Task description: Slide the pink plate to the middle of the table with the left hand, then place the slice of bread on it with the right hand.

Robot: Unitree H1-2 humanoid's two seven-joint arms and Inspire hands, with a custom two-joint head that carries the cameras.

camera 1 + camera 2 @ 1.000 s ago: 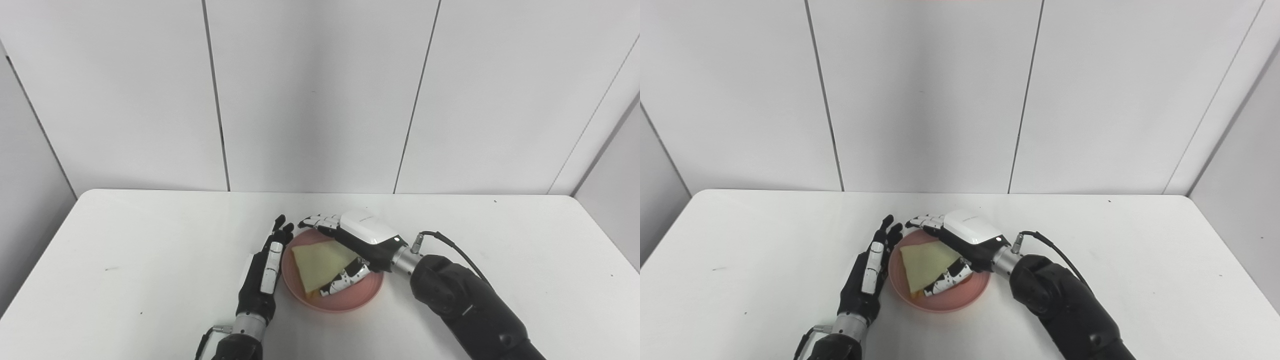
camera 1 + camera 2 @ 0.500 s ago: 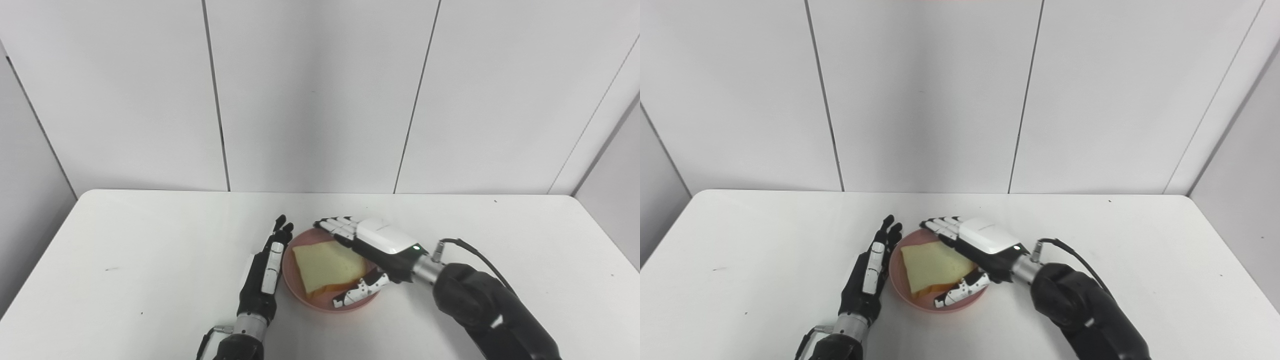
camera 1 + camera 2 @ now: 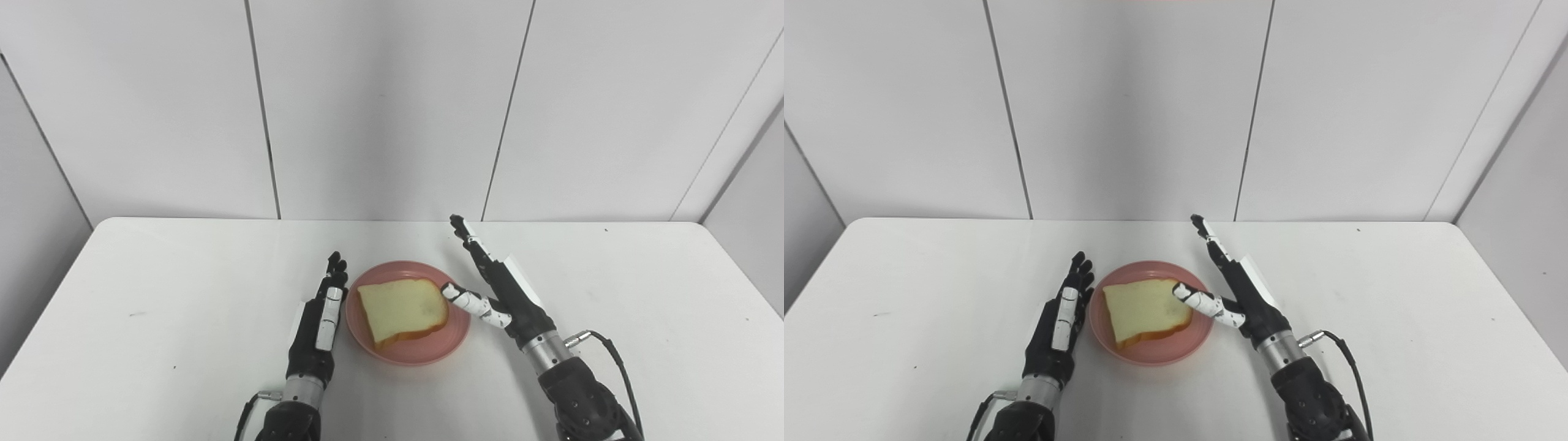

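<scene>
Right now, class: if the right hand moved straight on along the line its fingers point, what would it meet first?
Nothing on the table, it seems: the right hand points past the pink plate toward the back wall.

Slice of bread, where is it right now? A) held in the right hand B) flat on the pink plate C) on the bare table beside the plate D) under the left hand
B: the pale slice of bread lies flat on the round pink plate, and the open right hand holds nothing.
</scene>
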